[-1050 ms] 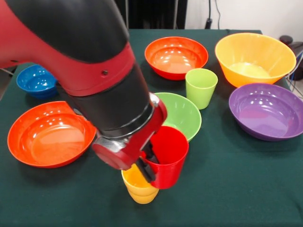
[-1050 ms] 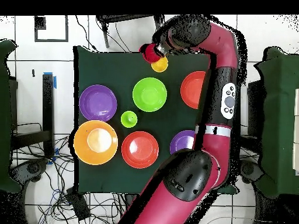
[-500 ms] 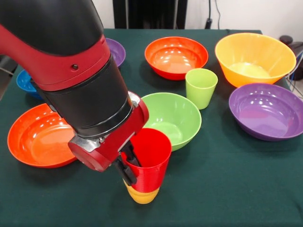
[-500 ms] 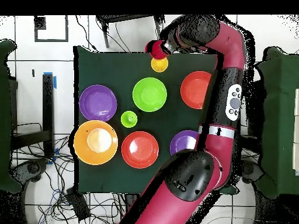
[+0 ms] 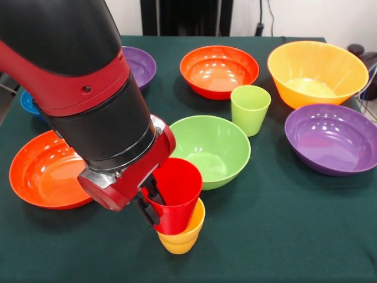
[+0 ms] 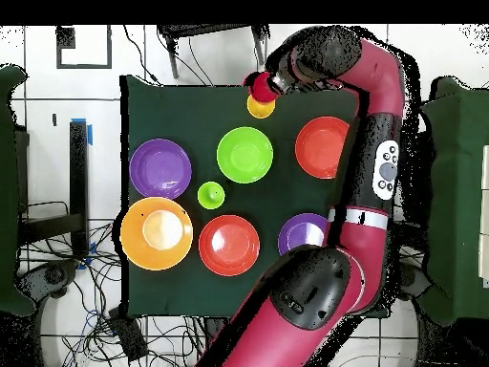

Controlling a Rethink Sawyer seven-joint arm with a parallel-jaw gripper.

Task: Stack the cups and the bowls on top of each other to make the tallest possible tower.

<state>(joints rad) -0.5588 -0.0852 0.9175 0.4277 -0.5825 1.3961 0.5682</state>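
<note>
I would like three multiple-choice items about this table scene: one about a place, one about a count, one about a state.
1. Where is the red cup?
A. inside the orange bowl
B. held close to the yellow cup
C. lying on the cloth

2. How many purple bowls are in the front view?
A. one
B. two
C. three

3. How does the red cup sit?
A. upright
B. upside down
C. tilted

Answers: 1 B, its base is still outside the yellow cup's mouth. 2 B, one purple bowl is at the right and another shows behind the arm. 3 C, its mouth leans to one side while the pincer grips its rim.
</note>
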